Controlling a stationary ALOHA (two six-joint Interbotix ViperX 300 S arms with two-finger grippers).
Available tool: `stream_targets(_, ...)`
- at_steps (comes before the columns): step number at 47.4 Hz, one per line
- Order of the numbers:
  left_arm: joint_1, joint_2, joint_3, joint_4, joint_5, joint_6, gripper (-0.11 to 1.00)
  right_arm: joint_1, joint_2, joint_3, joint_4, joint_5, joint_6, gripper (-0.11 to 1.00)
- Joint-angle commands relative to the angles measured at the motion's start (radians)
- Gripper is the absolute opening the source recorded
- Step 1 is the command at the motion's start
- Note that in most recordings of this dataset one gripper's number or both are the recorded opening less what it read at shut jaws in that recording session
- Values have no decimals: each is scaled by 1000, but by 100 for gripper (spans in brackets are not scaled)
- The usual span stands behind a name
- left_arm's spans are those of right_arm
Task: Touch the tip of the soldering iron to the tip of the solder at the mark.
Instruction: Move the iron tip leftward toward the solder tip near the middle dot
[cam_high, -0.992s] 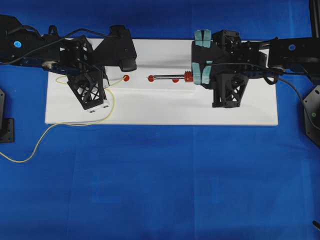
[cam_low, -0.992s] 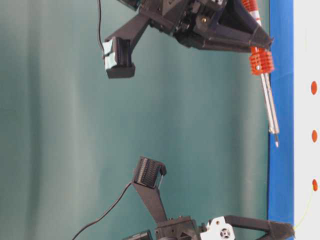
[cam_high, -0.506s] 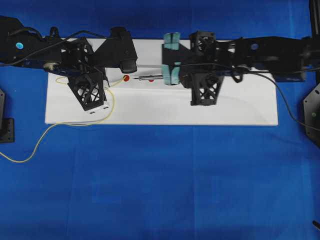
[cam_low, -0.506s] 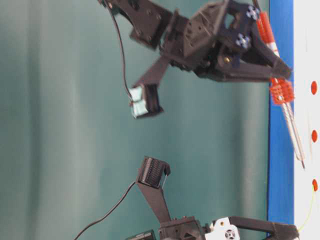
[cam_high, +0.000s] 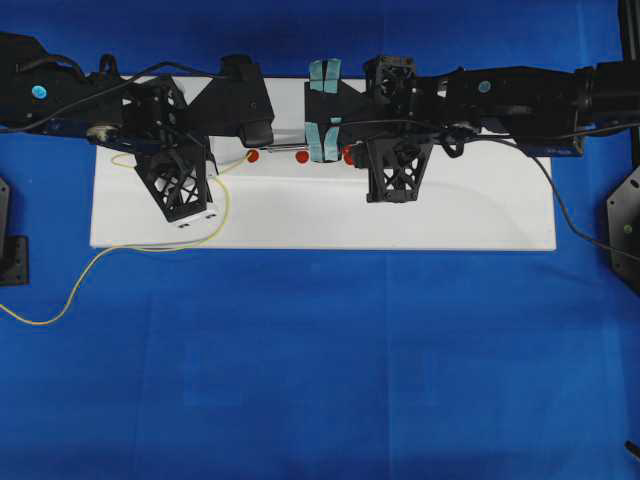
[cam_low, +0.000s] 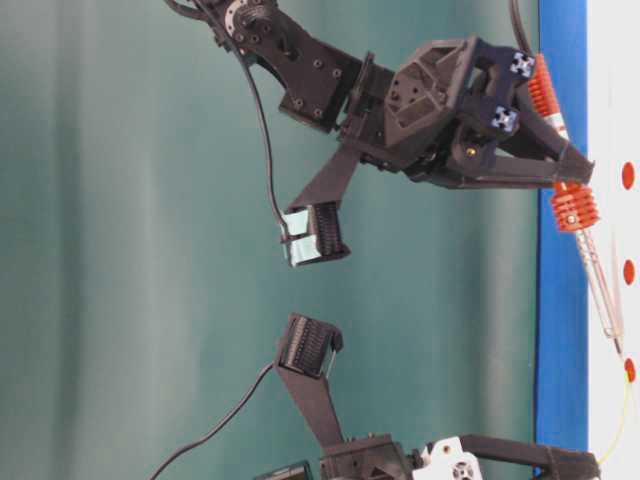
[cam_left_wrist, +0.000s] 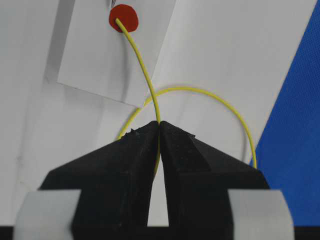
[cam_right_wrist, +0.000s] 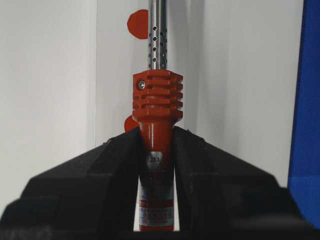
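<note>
Board: white board (cam_high: 320, 215) on blue cloth.
Done: left gripper (cam_left_wrist: 159, 131) pinches solder (cam_left_wrist: 142, 67), tip on red mark (cam_left_wrist: 123, 18).
Left: right gripper (cam_right_wrist: 156, 145) squeezes soldering iron (cam_right_wrist: 157, 100); tips almost meet.

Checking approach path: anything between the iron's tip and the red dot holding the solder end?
Bare white board only. In the table-level view the silver-shafted, red-handled soldering iron ends just short of the red round mark where the thin yellow solder wire ends.
</note>
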Motion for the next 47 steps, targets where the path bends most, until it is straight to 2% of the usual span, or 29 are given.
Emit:
stream_targets(1, -2, -9, -8, 2, -3, 3, 3, 0, -9, -29, 0, -3, -3, 6)
stream_targets(47, -2, -8, -9, 2, -3, 5, 3, 11, 9, -34, -2, -3, -5, 6)
